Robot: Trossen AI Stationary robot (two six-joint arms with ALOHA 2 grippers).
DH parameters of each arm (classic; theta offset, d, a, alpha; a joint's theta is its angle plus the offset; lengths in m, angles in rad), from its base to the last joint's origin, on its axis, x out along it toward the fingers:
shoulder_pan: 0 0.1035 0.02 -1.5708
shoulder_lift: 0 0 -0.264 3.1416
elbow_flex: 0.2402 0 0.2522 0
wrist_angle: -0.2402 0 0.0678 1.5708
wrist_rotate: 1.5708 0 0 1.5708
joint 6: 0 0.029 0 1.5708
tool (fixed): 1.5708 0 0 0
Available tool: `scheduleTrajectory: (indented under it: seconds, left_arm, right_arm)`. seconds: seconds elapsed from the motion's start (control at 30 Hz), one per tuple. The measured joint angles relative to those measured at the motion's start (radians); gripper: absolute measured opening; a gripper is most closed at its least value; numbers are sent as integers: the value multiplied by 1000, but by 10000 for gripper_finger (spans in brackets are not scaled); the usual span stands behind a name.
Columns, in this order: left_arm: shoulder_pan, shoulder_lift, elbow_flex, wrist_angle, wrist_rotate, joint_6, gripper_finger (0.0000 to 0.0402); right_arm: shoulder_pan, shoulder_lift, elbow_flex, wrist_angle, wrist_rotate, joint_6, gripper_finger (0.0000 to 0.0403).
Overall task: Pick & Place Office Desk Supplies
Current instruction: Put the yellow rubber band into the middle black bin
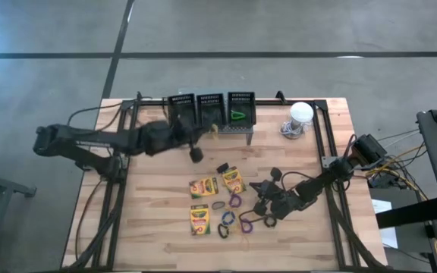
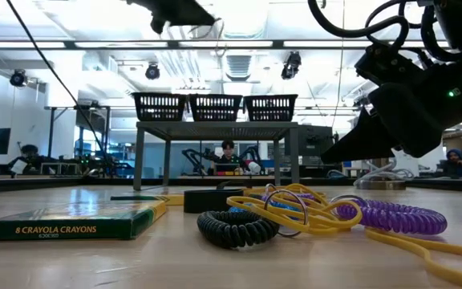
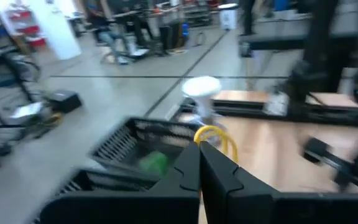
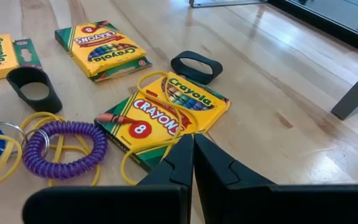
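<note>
Nearest the right end effector [image 4: 192,155], clenched empty, a crayon box [image 4: 164,114] lies flat on the counter [image 4: 278,81]: light, stiff, best pinched across its edges. The left end effector [image 3: 199,163] grasps a floppy rubber band [image 3: 219,138] above the baskets [image 1: 210,109].

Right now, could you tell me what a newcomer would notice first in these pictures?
The cluster of crayon boxes and coiled loops in the middle of the wooden table stands out first. Behind it, the left gripper, jaws shut on a yellow rubber band, hangs by the black mesh baskets. The right gripper sits shut beside the cluster.
</note>
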Motion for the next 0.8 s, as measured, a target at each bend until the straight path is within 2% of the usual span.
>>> scheduleTrajectory:
  seconds: [0.13, 0.33, 0.57, 0.8]
  left_arm:
    - [82, 75, 124, -134, 6, 22, 1]
    - [208, 190, 229, -291, 13, 21, 4]
    - [302, 272, 243, -273, 59, 26, 5]
    - [366, 280, 242, -274, 59, -17, 6]
  right_arm:
    - [0, 0, -1, -1, 0, 4, 9]
    - [0, 0, -2, 0, -1, 4, 8]
    - [0, 0, -2, 0, -1, 4, 8]
    - [0, 0, -2, -1, -1, 3, 8]
